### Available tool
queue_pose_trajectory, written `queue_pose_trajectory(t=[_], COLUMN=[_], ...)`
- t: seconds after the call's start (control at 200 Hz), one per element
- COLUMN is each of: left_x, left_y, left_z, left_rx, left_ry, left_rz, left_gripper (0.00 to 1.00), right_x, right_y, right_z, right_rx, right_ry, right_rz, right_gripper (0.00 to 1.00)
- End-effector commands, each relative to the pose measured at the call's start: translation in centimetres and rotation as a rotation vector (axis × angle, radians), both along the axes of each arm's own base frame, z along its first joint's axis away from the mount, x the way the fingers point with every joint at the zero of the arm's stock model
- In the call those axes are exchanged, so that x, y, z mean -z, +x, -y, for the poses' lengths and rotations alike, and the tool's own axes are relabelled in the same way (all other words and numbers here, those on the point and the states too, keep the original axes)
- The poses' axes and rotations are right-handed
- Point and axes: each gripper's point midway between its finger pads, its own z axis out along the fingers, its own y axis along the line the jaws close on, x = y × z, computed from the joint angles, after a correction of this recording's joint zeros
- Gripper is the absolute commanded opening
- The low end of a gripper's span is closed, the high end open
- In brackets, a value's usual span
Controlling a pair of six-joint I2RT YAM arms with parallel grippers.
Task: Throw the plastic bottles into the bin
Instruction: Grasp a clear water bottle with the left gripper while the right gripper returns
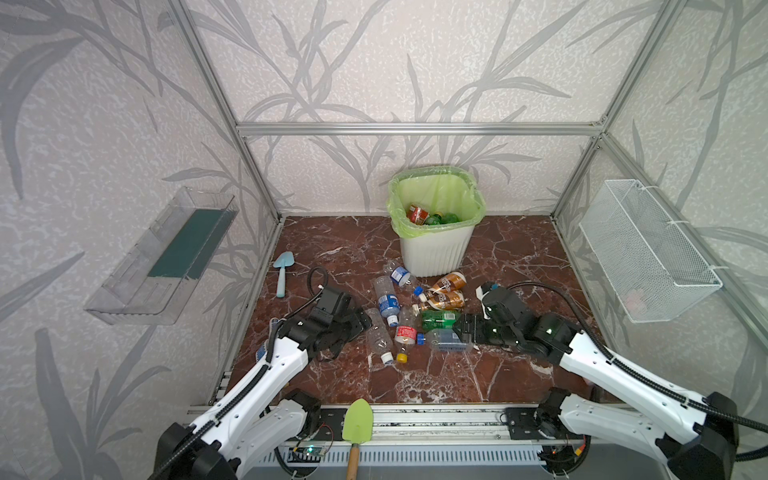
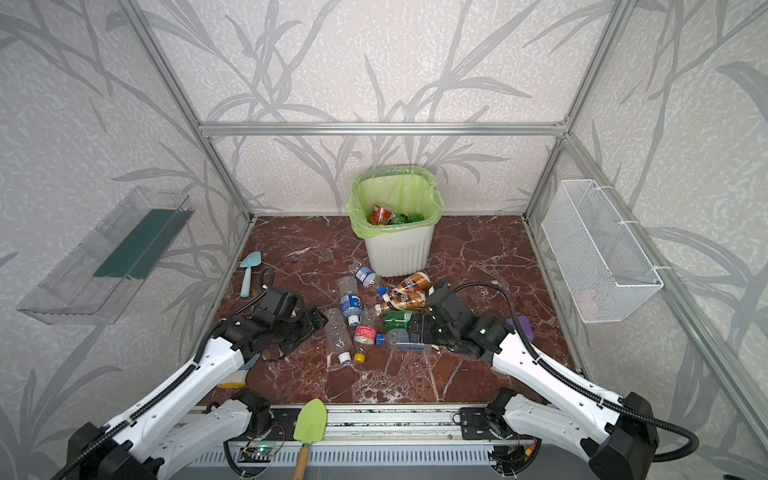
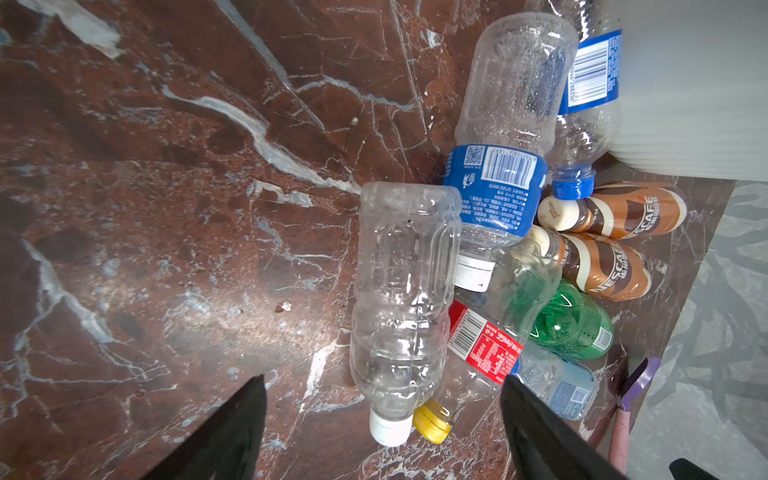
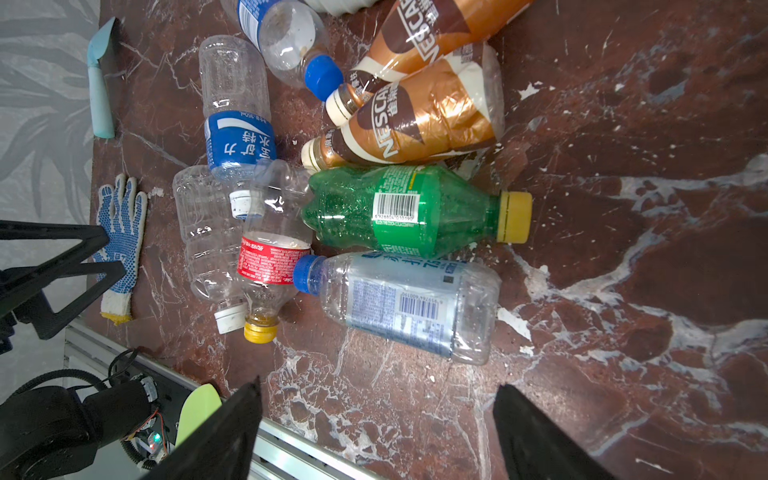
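Eight or so plastic bottles heaped mid-desk, right up against the bin at the back; only a few already inside. Risks knocking that bin on a low carry.

Both hands spread wide, empty: left hand over the clear unlabelled bottle, right hand near the pale-labelled bottle. Risks a clash, reaching into one small heap from both sides.

Likely to roll the touching green bottle away. May also slip off slick, dented plastic.
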Motion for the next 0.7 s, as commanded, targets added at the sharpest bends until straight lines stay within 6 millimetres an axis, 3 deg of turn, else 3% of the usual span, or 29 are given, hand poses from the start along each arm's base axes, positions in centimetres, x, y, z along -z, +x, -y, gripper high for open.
queue_pose_trajectory(t=[0.0, 0.695], left_x=[0.4, 3.9], left_y=[0.8, 1.8], left_z=[0.6, 3.3], left_rx=[-0.017, 0.038], left_ry=[0.001, 0.004], left_rz=[0.006, -0.088], left_gripper=[0.88, 0.88], right_x=[-0.4, 0.7], right_y=[-0.2, -0.5], right_z=[-0.2, -0.6], right_rx=[0.004, 0.002], right_ry=[0.032, 0.05], right_rz=[0.009, -0.016], right_gripper=[0.88, 0.88])
